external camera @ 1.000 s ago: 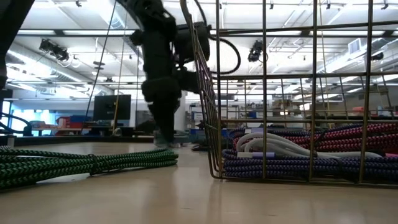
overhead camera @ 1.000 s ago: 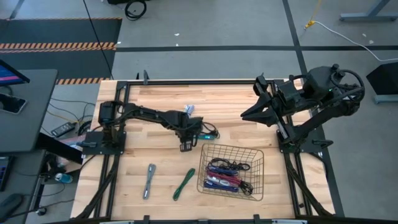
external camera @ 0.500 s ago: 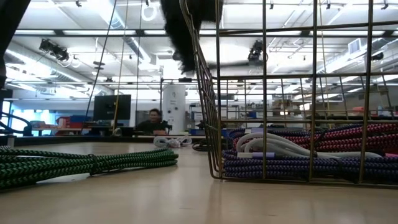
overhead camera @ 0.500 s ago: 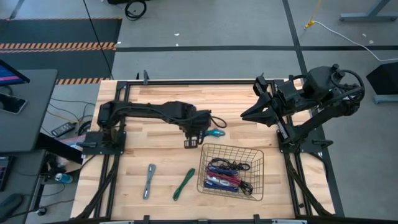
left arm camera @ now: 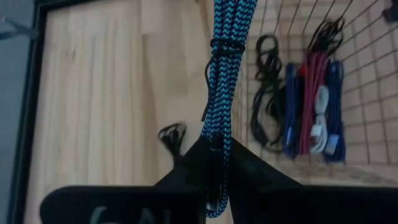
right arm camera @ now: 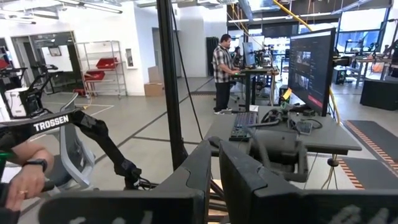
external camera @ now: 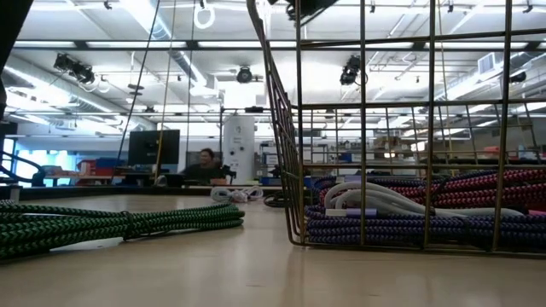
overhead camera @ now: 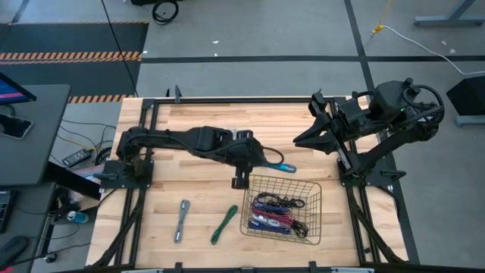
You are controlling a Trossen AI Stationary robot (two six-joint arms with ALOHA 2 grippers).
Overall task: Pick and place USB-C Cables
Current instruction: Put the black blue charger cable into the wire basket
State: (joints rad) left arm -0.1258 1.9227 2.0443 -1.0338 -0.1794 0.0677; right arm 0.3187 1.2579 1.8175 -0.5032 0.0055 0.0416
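My left gripper (overhead camera: pixel 256 161) (left arm camera: pixel 214 146) hangs above the table just beyond the far left corner of the gold wire basket (overhead camera: pixel 312 188) and is shut on a teal-and-black braided USB-C cable bundle (overhead camera: pixel 277 165) (left arm camera: pixel 225 68). The basket (left arm camera: pixel 367 93) holds several bundles: black, blue, red and white (left arm camera: pixel 320 118). A green bundle (overhead camera: pixel 224 224) (external camera: pixel 119 223) and a grey one (overhead camera: pixel 182 220) lie flat on the table near its front edge. My right gripper (overhead camera: pixel 303 140) (right arm camera: pixel 214 158) is raised at the far right, shut, with nothing in it. My left gripper pinches the teal bundle between its two fingers a little in from one end (left arm camera: pixel 217 138). The short end (left arm camera: pixel 214 202) sticks back past the fingers. The bundle lies along the fingers, which slant down and toward the table's right. It is lifted clear and reaches over the basket's far left corner.
A white bundle (external camera: pixel 235 194) lies on the table beyond the basket (external camera: pixel 362 128). A small black loop (left arm camera: pixel 171 134) shows on the wood below my left gripper. People are in the room behind the table (right arm camera: pixel 224 68). Bare wood stretches left of the basket.
My left gripper has risen and swung toward the table's right, toward the basket, tipping less steeply down. It has stayed shut on the teal bundle, which has come up off the table and now hangs clear by the basket's corner. In the low view the arm has left the picture upward.
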